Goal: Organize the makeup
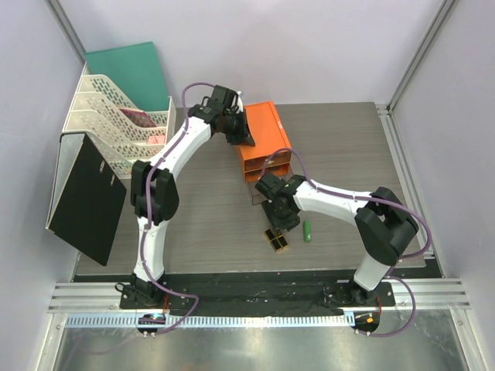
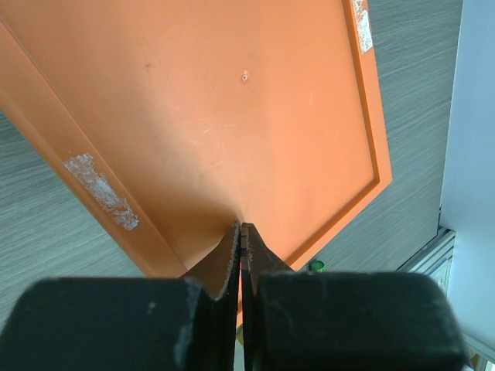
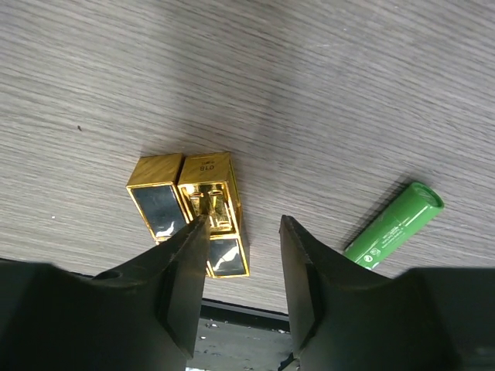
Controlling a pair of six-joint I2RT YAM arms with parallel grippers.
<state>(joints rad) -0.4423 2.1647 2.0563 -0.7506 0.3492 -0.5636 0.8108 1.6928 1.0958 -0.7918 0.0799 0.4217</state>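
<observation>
Two black-and-gold lipstick cases (image 3: 164, 202) lie side by side on the grey wood table, also seen in the top view as lipstick cases (image 1: 276, 240). A small green tube (image 3: 396, 222) lies to their right, apart from them; the green tube (image 1: 308, 230) shows in the top view too. My right gripper (image 3: 244, 224) hovers just above, open, with part of the right-hand case between its fingers. Its left finger (image 3: 186, 270) overlaps the right-hand case. My left gripper (image 2: 241, 227) is shut, tips against the flat top of the orange drawer box (image 2: 232, 116).
The orange drawer box (image 1: 263, 139) stands mid-table, just behind the right gripper. A white file rack (image 1: 116, 124), a green folder (image 1: 131, 69) and a black board (image 1: 85, 197) stand at the left. The table's front edge runs close below the lipstick cases.
</observation>
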